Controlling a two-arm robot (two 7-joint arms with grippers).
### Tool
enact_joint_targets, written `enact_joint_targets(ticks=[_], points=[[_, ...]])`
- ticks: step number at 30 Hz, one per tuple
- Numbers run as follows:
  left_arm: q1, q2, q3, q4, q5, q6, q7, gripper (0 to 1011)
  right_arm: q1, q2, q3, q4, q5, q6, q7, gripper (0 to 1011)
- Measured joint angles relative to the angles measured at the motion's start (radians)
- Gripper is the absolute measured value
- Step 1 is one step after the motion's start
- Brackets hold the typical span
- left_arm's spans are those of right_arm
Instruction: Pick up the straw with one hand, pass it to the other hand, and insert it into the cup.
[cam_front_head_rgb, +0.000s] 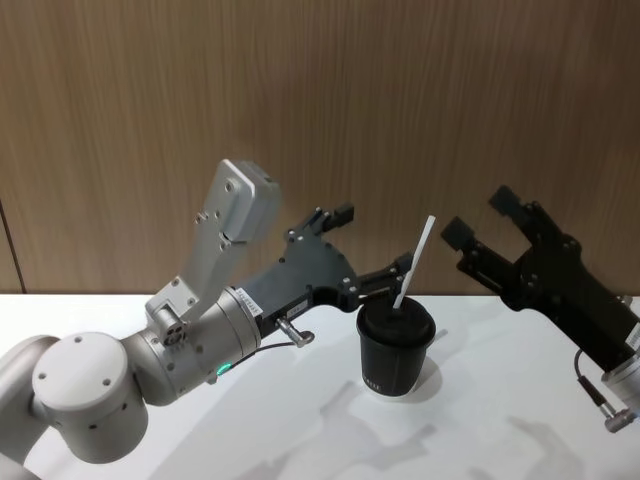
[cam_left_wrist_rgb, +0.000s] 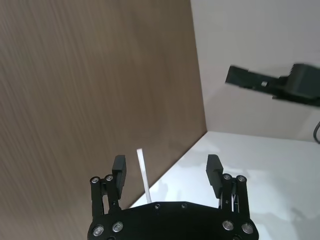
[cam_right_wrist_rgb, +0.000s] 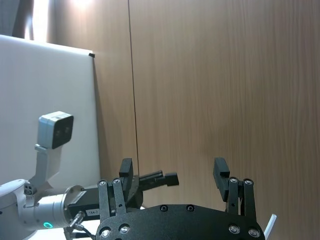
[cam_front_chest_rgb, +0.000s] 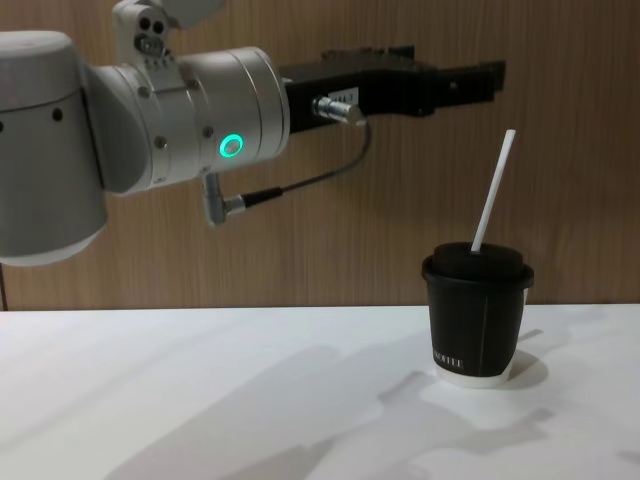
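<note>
The black cup (cam_front_head_rgb: 395, 350) with its domed lid stands on the white table (cam_front_head_rgb: 520, 430). The white straw (cam_front_head_rgb: 415, 260) sticks out of the lid, leaning to the right; the chest view shows the straw (cam_front_chest_rgb: 492, 190) in the cup (cam_front_chest_rgb: 478, 320) with nothing touching it. My left gripper (cam_front_head_rgb: 372, 243), on the silver arm with the green ring, hovers open just left of and above the cup, its fingers apart from the straw (cam_left_wrist_rgb: 144, 175). My right gripper (cam_front_head_rgb: 480, 215) is raised to the right of the cup, open and empty.
A wood-panelled wall (cam_front_head_rgb: 320, 100) rises directly behind the table. The left arm's silver elbow (cam_front_head_rgb: 90, 390) and its cable plug (cam_front_head_rgb: 295, 332) hang low over the table's left side. The right arm's wrist (cam_front_head_rgb: 620, 390) sits at the right edge.
</note>
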Motion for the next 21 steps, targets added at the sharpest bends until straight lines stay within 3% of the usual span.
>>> enact_joint_targets(ticks=[21], points=[[0.017, -0.005, -0.011, -0.026, 0.006, -0.058, -0.005, 1003, -0.021, -0.011, 0.001, -0.015, 0.026, 0.016, -0.035, 1001]])
